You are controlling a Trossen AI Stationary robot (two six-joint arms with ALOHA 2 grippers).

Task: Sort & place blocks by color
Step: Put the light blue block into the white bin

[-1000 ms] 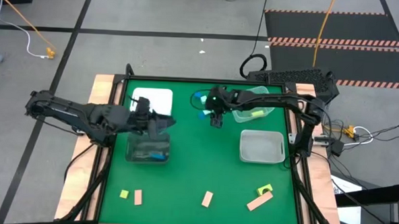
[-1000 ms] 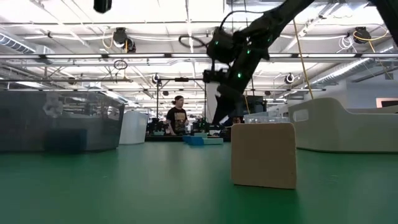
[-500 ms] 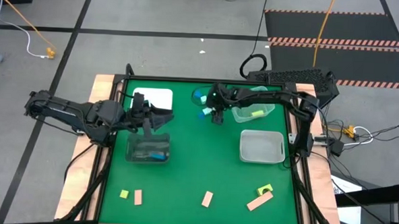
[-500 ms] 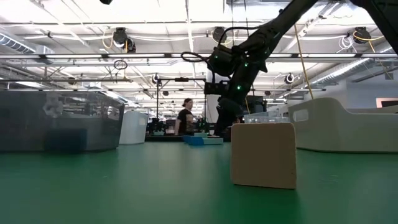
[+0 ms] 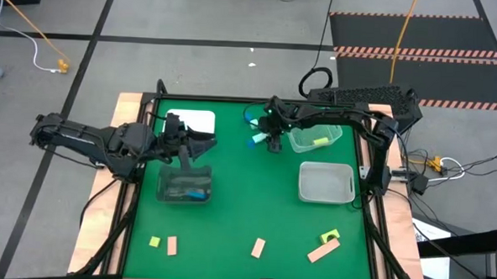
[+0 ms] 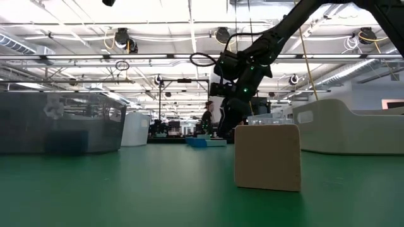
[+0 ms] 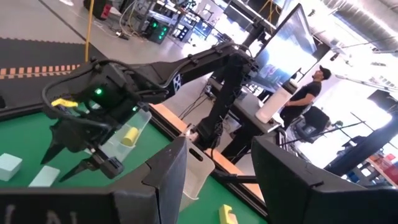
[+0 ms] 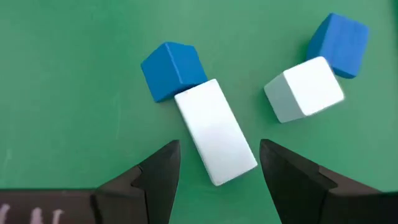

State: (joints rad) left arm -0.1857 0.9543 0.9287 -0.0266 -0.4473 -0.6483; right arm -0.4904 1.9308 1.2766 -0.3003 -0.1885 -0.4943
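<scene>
My right gripper (image 8: 214, 180) (image 5: 273, 146) is open and hovers over a cluster of blocks near the table's far edge. One end of a pale bar (image 8: 216, 138) lies between its fingers without touching them. A blue cube (image 8: 173, 70) rests against the bar's other end. A pale cube (image 8: 305, 88) and a second blue cube (image 8: 339, 43) lie beside them. My left gripper (image 7: 217, 186) (image 5: 199, 146) is open and empty at the far side of a clear tray (image 5: 168, 176), which holds a blue block (image 5: 198, 194).
A clear tray (image 5: 299, 142) holding a yellow-green block (image 5: 320, 142) sits just right of the right gripper, with a grey tray (image 5: 326, 182) nearer. A white tray (image 5: 192, 120) lies at far left. Tan blocks (image 5: 258, 248) (image 5: 172, 246) and yellow-green blocks (image 5: 330, 236) (image 5: 154, 241) lie along the near edge.
My right gripper has come down toward the cluster of blue and pale blocks and drifted slightly toward the far right, staying open. My left gripper has shifted a little toward the far edge. A person in the room behind has walked to the right.
</scene>
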